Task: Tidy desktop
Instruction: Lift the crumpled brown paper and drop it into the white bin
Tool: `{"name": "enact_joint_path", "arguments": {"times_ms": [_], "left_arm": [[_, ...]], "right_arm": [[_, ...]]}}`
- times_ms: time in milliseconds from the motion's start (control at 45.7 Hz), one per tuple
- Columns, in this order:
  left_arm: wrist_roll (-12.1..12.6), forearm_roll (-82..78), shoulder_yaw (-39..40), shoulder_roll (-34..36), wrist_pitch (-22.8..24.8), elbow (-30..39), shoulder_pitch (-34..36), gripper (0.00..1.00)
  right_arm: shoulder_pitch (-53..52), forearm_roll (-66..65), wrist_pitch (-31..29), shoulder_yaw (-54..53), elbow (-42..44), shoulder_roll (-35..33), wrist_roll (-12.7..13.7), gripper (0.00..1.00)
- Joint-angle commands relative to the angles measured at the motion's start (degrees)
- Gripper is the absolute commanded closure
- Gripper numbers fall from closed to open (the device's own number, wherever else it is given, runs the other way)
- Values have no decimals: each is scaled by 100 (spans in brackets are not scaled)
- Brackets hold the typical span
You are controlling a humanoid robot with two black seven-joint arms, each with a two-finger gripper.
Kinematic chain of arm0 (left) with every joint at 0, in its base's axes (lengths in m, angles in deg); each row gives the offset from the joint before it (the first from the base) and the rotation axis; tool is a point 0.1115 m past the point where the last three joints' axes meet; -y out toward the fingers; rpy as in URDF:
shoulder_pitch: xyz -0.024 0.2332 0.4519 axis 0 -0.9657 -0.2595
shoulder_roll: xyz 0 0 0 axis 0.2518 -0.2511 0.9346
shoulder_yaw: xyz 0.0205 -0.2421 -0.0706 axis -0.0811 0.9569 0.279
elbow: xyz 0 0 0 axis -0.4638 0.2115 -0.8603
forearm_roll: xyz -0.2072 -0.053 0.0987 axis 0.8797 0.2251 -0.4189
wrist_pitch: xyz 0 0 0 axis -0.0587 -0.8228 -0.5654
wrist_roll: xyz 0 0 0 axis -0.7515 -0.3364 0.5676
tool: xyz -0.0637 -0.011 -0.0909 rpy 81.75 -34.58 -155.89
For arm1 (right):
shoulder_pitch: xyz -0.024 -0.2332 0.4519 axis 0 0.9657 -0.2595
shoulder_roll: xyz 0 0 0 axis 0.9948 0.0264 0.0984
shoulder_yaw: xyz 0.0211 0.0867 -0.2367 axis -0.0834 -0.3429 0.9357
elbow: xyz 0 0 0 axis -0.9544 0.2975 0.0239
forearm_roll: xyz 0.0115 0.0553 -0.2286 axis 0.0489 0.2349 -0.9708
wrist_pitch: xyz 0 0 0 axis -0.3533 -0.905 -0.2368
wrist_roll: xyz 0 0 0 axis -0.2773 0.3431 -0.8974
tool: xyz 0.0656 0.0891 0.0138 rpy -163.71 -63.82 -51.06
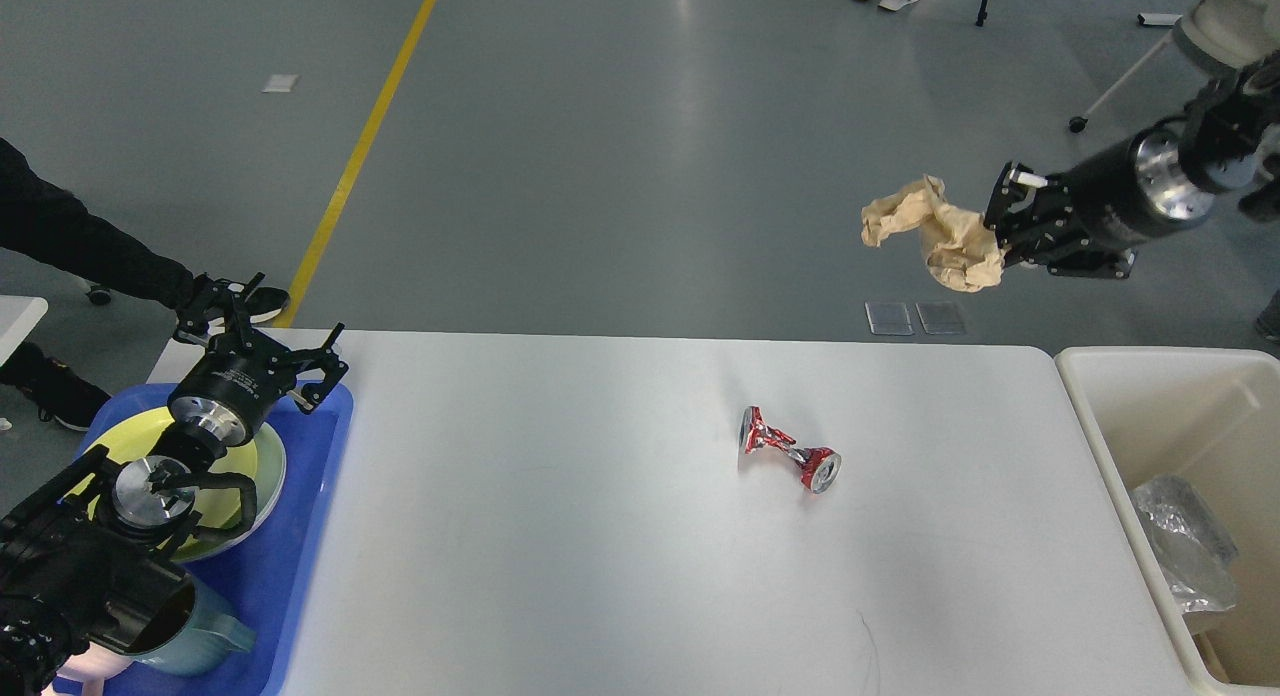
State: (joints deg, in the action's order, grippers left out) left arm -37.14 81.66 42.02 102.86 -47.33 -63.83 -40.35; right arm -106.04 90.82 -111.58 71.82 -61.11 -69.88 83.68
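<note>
- While right gripper (1000, 238) clamps crumpled tan paper wad (937, 235) high beyond the desktop (600, 536) far edge, matte white top lies mostly bare.
- Crushed red can (789, 449) right of centre.
- Left gripper (262, 328), fingers spread, over blue tray (300, 536) at left edge.
- Cream bin (1100, 416) abuts right edge.

The right arm enters from the upper right of the frame and stretches leftward, raised high in the upper right area. Its wrist shows a silver ring, and the right gripper (1000, 238) at its far end points left, its fingers clamped on a crumpled wad of brown paper (935, 234) that hangs in the air. The left arm comes in from the lower left corner, bent upward, with two silver joint caps showing. The left gripper (262, 321) sits at the left-middle of the frame, fingers spread apart and holding nothing.
</note>
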Motion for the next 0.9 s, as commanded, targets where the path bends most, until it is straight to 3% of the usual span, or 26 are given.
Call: {"name": "enact_joint_path", "arguments": {"times_ms": [0, 88, 328, 613, 744, 810, 876], "left_arm": [[0, 0, -1, 0, 0, 0, 0, 4], [0, 0, -1, 0, 0, 0, 0, 4], [0, 0, -1, 0, 0, 0, 0, 4], [0, 0, -1, 0, 0, 0, 0, 4], [0, 0, -1, 0, 0, 0, 0, 4], [0, 0, -1, 0, 0, 0, 0, 4], [0, 0, -1, 0, 0, 0, 0, 4]], "right_arm": [[-238, -8, -81, 2, 25, -65, 7, 100], [-97, -26, 68, 46, 113, -118, 7, 100], [1922, 9, 1852, 283, 1289, -197, 16, 100], [4138, 9, 2801, -111, 2626, -328, 16, 98], [5113, 9, 3478, -656, 3390, -267, -1, 20], [5666, 9, 3637, -893, 3855, -127, -10, 4], [6045, 9, 3681, -1043, 4138, 58, -28, 1]]}}
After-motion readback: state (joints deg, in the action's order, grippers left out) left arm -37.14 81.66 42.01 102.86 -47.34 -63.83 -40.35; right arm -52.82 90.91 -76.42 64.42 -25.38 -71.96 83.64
